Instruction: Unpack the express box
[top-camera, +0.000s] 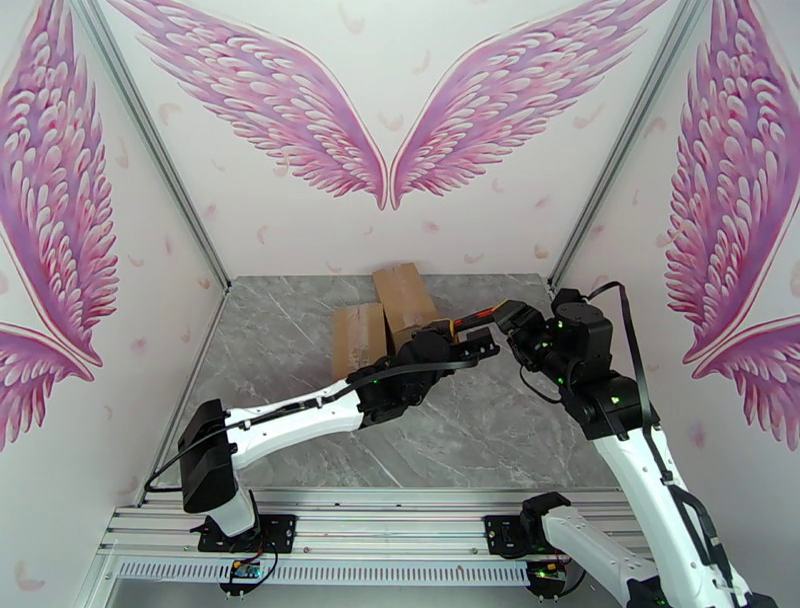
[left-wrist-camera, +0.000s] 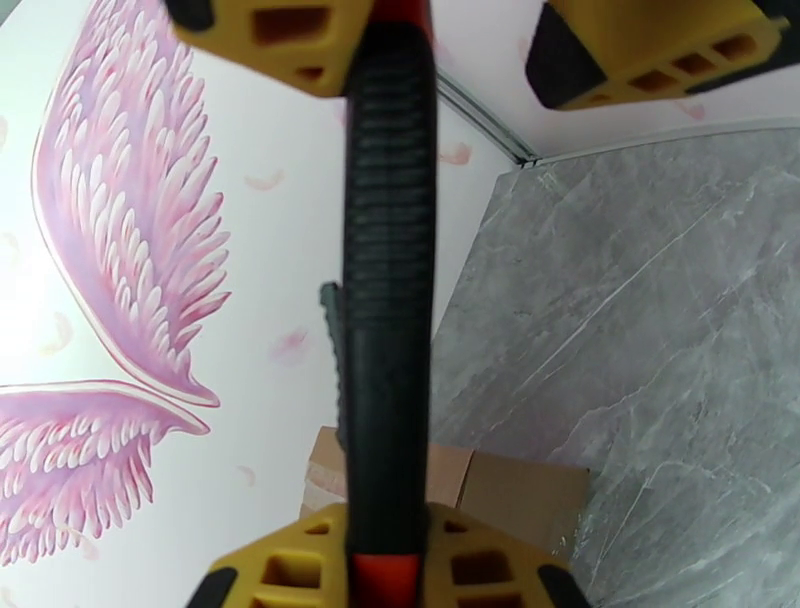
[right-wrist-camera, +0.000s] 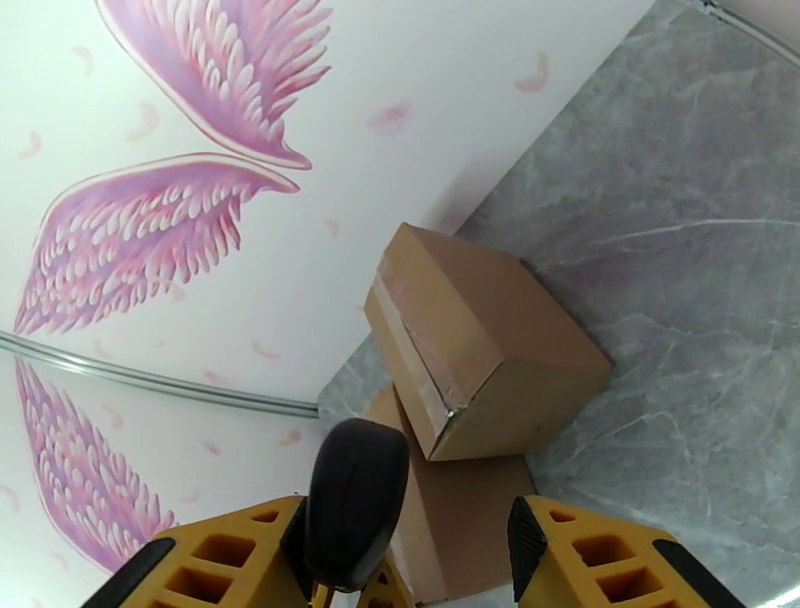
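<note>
Left claw (top-camera: 478, 345) clenches a black ribbed handle (left-wrist-camera: 388, 250). Right claw (right-wrist-camera: 455, 530) stands released around the handle's end, near the cardboard box (right-wrist-camera: 480, 350) on the far tabletop (top-camera: 480, 430).

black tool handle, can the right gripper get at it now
Probably yes: the black tool handle sits between the right gripper's open fingers, nothing in the way, though the left gripper grips it.

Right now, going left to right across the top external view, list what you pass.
Left arm's base → nearer cardboard box → farther cardboard box → left gripper, clamped on a black-handled tool → right gripper → right arm.
</note>
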